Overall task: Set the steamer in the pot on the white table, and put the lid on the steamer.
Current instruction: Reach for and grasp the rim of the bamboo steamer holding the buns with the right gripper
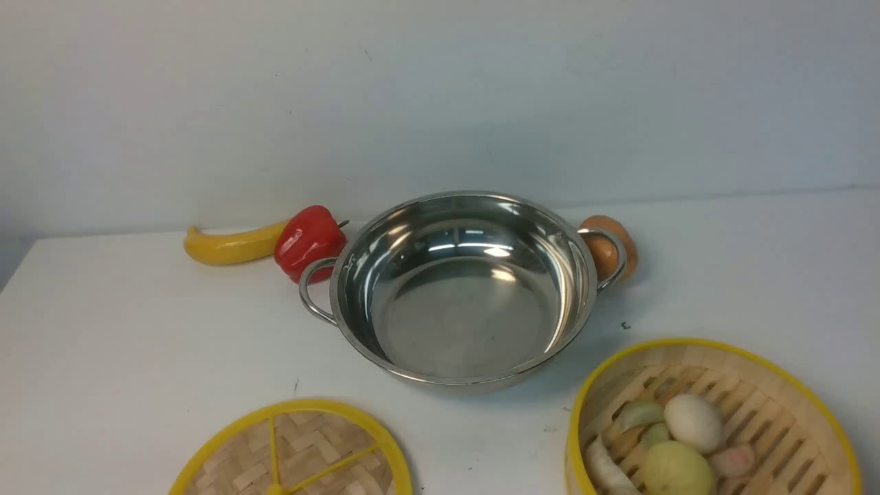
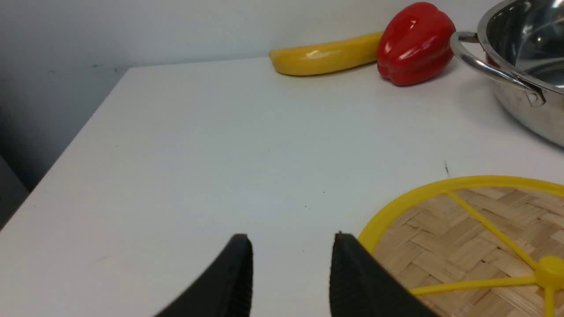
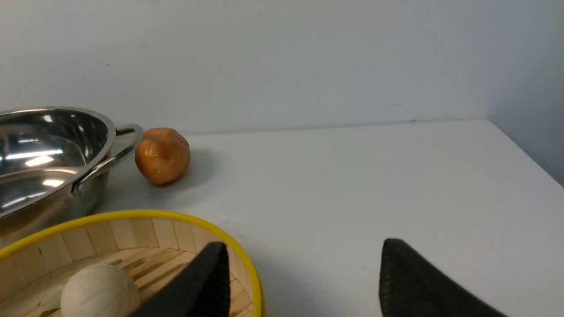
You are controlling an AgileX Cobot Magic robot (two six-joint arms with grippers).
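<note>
Front view: the stainless pot is seen upright at the middle of the white table, with its 2 looped handles out to the sides. The steamer is set at the robot's right front, near the pot but apart from it and partly cropped, with a white bun and other pale pieces inside. The lid is laid flat at left front, also apart from the pot. A banana and a red bell pepper are placed by the left handle, and an orange-brown round fruit behind the right one. Left wrist view: the left gripper is held with jaws apart, only table seen between them, at the lid's rim. Right wrist view: the right gripper is spread wide, unclamped, the steamer's yellow rim passing between the 2 fingers.
</note>
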